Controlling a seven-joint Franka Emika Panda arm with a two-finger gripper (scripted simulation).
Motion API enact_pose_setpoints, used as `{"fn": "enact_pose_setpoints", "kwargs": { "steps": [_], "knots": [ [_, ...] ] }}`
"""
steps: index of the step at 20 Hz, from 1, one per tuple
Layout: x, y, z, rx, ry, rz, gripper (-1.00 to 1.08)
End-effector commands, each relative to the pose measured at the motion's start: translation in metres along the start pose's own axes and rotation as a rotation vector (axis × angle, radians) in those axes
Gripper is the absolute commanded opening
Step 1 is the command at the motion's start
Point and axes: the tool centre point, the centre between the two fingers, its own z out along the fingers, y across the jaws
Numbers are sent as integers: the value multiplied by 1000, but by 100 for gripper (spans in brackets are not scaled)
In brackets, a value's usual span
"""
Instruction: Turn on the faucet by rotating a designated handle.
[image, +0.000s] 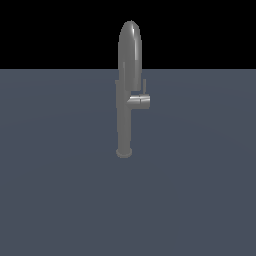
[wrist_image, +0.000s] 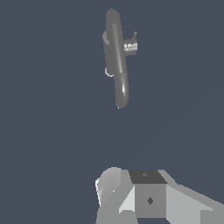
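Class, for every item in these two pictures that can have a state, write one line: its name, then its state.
faucet: upright on the floor, untouched.
handle: sticks out sideways toward the exterior view's right, nothing gripping it.
pincer: well clear of the faucet; open or shut cannot be told.

Everything I see is dim and flat, rendered sharp with no blur or bending at the edges. In the exterior view a soft pale sheen runs down the faucet and brightens the handle; the floor shows no clear shadow, and the band above is pure black. In my wrist view a thin highlight streaks the column
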Motion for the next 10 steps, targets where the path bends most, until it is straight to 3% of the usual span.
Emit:
{"fn": "enact_pose_setpoints", "kwargs": {
  "steps": [1,10],
  "knots": [
    [0,0,0,0,0,0,-100],
    [10,-2,0,27,-31,27,-100]
  ]
}}
